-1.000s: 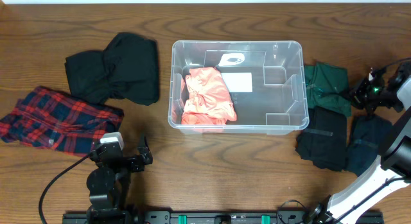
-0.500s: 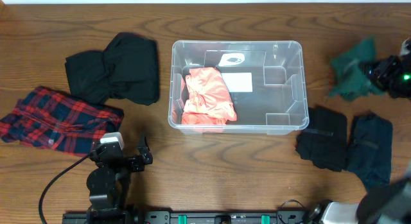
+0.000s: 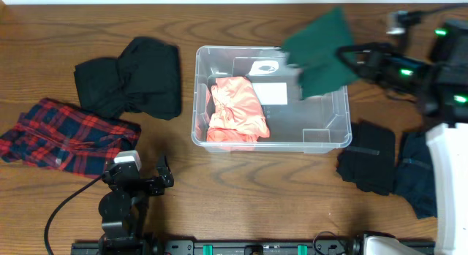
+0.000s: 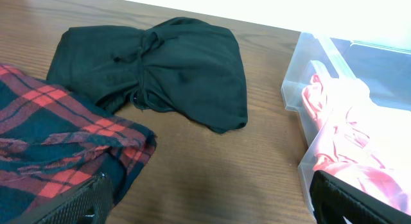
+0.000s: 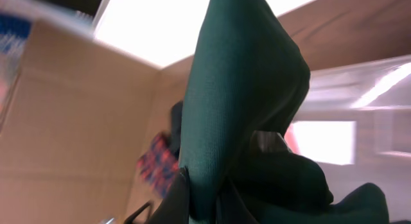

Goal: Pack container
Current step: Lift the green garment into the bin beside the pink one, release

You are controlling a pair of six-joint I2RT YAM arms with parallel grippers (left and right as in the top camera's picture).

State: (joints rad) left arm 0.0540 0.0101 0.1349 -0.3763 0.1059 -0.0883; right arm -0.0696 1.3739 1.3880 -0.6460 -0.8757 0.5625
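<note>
Right hand point(image 3: 349, 56) is clenched on a green cloth point(image 3: 318, 54), gripping it by one edge. The cloth hangs off the hand, above the back right corner of the container point(image 3: 234, 50). The right wrist view is blurred, but the cloth point(image 5: 237, 89) seems pinched between the fingers point(image 5: 170, 201) low in frame and drapes away from them.

The container sits on the desk point(image 3: 292, 196), under and to the left of the right hand. A salmon garment point(image 3: 235, 109) lies bunched in the end far from that hand, beside the white label point(image 3: 272, 93).

Left hand point(image 3: 162, 178) is released, jaws wide apart and holding nothing, low near the desk's front edge. Its fingers point(image 4: 83, 201) show at both bottom corners of the left wrist view. The container point(image 4: 308, 89) is ahead of it and to its right, apart from it. A black garment point(image 3: 131, 78) lies ahead of this hand and a red plaid garment point(image 3: 62, 134) to its left, the two touching.

Below the right hand, near the arm, a folded black piece point(image 3: 369, 166) and a dark navy piece point(image 3: 420, 171) lie side by side on the desk.
</note>
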